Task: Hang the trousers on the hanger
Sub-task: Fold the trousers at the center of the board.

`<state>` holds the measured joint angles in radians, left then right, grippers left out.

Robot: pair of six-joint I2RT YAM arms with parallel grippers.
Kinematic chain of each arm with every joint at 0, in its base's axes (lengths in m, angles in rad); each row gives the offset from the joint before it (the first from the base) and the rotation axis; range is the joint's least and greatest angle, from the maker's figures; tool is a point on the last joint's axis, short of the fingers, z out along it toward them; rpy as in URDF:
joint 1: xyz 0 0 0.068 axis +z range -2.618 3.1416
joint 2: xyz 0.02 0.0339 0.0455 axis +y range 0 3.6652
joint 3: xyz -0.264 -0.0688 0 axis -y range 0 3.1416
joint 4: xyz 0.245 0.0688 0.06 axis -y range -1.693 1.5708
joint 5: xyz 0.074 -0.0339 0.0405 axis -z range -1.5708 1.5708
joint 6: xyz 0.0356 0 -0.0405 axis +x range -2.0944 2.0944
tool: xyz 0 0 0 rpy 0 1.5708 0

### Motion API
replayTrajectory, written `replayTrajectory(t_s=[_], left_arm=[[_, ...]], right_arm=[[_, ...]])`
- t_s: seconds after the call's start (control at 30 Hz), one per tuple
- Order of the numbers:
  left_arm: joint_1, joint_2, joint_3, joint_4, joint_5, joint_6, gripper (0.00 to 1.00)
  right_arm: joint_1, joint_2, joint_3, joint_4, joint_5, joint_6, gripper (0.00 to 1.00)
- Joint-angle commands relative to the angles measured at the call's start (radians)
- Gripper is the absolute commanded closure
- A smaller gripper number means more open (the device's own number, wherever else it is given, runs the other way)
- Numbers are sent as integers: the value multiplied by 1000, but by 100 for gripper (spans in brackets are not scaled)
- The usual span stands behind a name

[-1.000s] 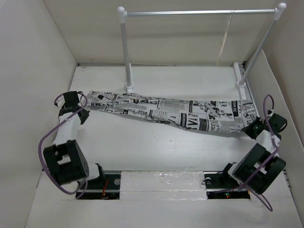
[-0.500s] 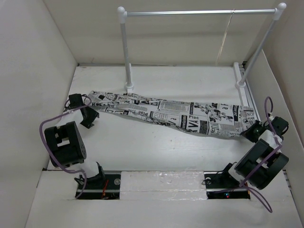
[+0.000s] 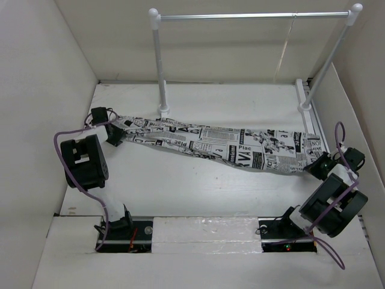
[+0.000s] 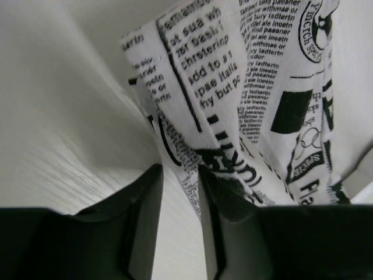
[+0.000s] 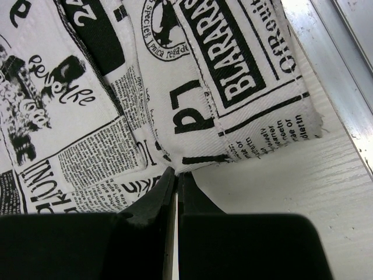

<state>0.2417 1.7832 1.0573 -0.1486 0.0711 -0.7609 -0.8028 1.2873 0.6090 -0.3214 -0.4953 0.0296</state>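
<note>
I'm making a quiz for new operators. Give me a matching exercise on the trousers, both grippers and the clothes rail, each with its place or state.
1 trousers
2 left gripper
3 right gripper
4 clothes rail

A pinched shut on the cloth's edge
B stands at the far side of the table
C stretched out across the table
D fingers apart, astride a cloth fold

Pairs: 1-C, 2-D, 3-A, 4-B

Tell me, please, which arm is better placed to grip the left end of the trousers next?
Left, probably. The left gripper stands open with an edge of the trousers between its fingers, whereas the right gripper is shut on the opposite end.
</note>
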Motion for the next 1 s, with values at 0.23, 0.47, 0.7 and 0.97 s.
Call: replayTrajectory(t_s=[0.23, 0.47, 0.7, 0.97], left_arm=[[-2, 76, 41, -23, -60, 11, 83], [-2, 47, 56, -75, -137, 72, 100], [105, -197, -111, -104, -252, 170, 100], [134, -455, -227, -239, -321, 181, 100]], right_arm=[[42, -3, 21, 88, -69, 15, 100], [42, 4, 29, 76, -25, 0, 100], [42, 47, 100, 76, 30, 44, 100], [11, 75, 133, 24, 66, 55, 100]])
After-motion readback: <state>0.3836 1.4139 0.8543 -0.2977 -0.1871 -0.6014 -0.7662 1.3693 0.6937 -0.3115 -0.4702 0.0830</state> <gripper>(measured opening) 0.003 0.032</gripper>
